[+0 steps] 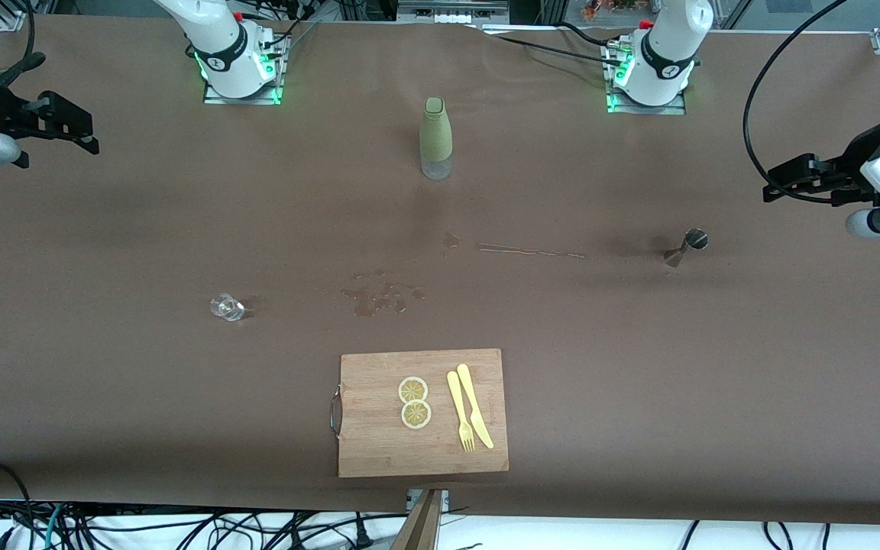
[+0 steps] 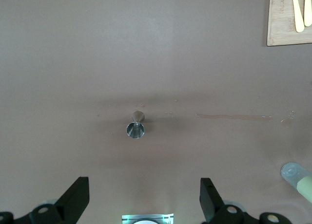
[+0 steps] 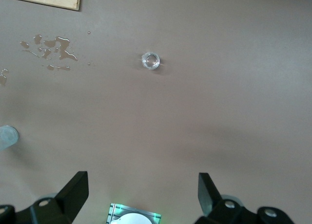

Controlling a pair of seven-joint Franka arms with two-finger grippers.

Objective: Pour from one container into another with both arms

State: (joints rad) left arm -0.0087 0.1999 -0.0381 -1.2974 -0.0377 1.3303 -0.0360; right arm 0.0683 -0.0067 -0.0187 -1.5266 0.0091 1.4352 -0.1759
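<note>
Both pincers — left (image 2: 141, 204), right (image 3: 141, 199) — hover gaping (jigger (image 1: 686, 247) upright).

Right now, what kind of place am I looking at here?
Most likely a robotics lab set up as a mock drinks counter: two arm bases bolted to a brown-covered table, loose cables along its edges, plus a metal jigger, a green bottle and a cutting board.
</note>
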